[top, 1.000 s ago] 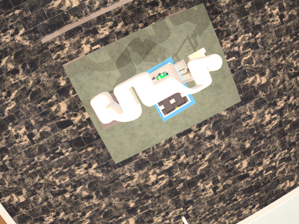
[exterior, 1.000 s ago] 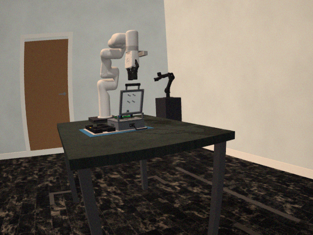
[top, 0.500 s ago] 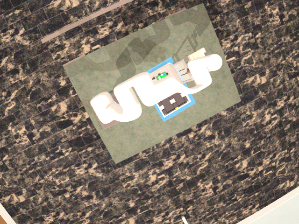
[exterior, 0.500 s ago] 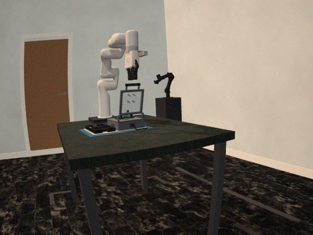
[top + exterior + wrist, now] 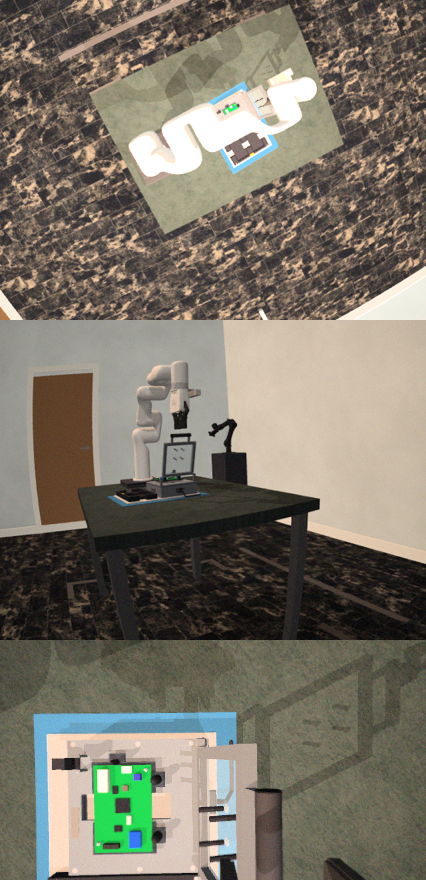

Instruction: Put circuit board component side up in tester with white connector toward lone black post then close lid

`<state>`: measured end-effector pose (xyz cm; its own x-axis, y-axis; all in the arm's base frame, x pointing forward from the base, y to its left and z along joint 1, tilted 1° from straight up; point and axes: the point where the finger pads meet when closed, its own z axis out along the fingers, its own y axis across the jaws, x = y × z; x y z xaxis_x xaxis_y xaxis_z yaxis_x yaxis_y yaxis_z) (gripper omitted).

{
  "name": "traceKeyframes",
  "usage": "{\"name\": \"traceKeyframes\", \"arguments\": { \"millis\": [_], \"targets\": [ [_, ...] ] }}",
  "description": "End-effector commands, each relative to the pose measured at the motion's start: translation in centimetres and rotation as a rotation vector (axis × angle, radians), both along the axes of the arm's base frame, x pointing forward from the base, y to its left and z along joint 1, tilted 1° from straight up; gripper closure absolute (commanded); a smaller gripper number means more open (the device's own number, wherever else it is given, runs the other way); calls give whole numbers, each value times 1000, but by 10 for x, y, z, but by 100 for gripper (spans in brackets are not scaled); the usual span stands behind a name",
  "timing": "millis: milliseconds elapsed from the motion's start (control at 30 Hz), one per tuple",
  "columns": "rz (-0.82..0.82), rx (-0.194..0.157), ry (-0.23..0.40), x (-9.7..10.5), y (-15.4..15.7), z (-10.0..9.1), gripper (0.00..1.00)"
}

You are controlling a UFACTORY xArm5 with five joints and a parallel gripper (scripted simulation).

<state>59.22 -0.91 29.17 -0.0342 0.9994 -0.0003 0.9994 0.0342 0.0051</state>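
The green circuit board [image 5: 123,808] lies flat in the grey tester, component side up. Its white connector [image 5: 103,780] is at the end near a single black post [image 5: 116,760]. Two more black posts [image 5: 157,779] stand along the board's other side. The board also shows in the overhead view [image 5: 229,109]. The tester's clear lid [image 5: 178,459] stands upright and open, with its black handle [image 5: 181,436] on top. My gripper [image 5: 180,421] hangs a little above that handle, half open and empty. The black tray [image 5: 136,495] beside the tester holds no board.
Tester and tray sit on a blue mat near my white arm's base [image 5: 142,457]. A black pedestal with a small black arm [image 5: 228,466] stands behind the table's far edge. The lid's handle [image 5: 265,830] rises close under the wrist camera.
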Motion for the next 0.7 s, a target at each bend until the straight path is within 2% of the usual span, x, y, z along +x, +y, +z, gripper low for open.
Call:
{"name": "traceKeyframes", "arguments": {
  "millis": [0, 300, 667],
  "targets": [
    [0, 0, -5, 1, 0, 1, 48],
    [0, 0, -5, 1, 0, -4, 48],
    [0, 0, -5, 1, 0, -20, 48]
  ]
}}
